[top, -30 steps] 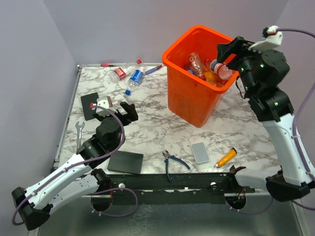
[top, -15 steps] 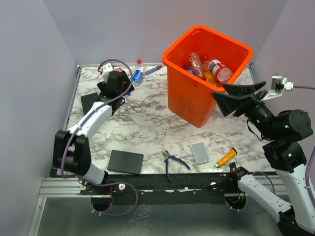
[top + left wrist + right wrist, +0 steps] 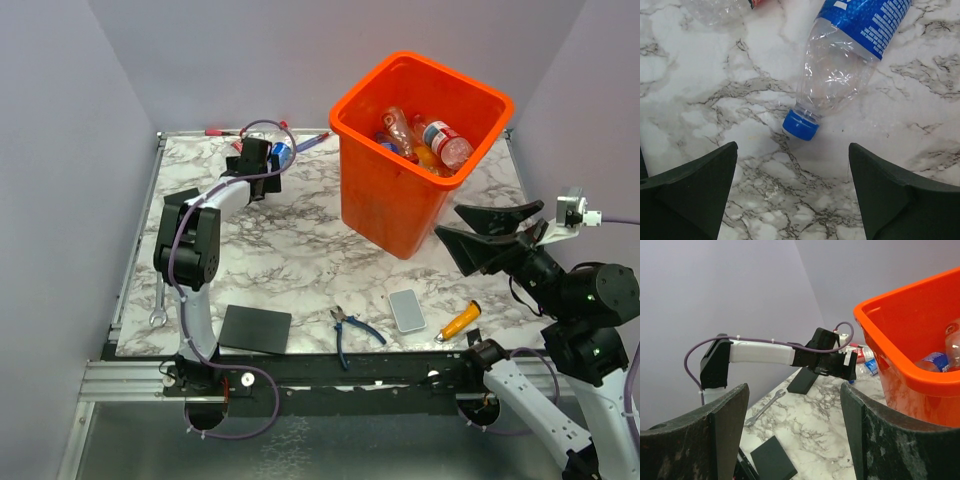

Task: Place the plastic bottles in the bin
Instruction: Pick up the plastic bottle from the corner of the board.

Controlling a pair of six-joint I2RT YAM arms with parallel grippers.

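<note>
Both wrist views show bottle cap (image 3: 800,125)

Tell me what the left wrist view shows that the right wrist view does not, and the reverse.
Left wrist alone: a close view of a blue-labelled bottle lying on its side, its blue cap toward the open left gripper, untouched. Right wrist alone: the orange bin with bottles inside, the left arm stretched out beside it, a wrench, the open right gripper. Both: the marble table; that bottle too, but small in the right wrist view.
</note>
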